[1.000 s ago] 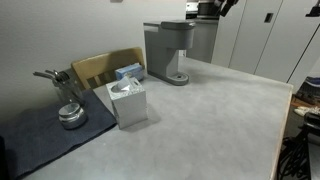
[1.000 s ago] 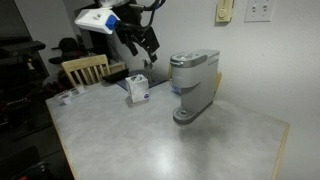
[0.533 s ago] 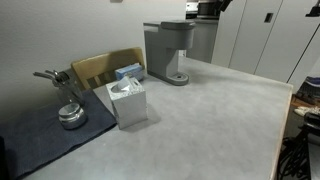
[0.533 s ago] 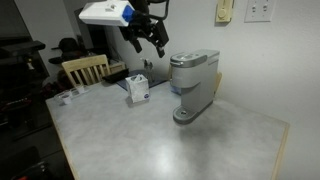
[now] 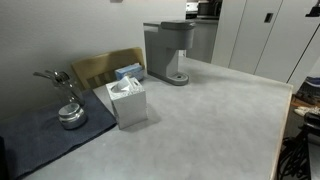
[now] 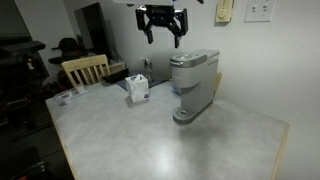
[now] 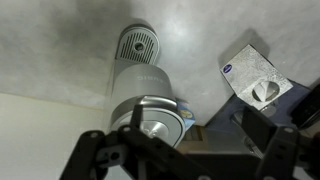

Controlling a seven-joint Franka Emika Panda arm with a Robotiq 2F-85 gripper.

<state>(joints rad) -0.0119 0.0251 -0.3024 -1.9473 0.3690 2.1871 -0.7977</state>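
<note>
1. The gripper [image 6: 163, 33] has shifted a little sideways and climbed a bit. It now hangs over the coffee maker [image 6: 193, 85].
2. Its fingers are spread wide, with nothing between them and nothing touched.
3. The wrist view looks pretty much straight down on the coffee maker's top, with the tissue box off to one side.
4. The coffee maker stands upright on the counter [image 6: 150, 140], well below the gripper.
5. So the gripper looks lined up with the coffee maker now, not the tissues.
</note>
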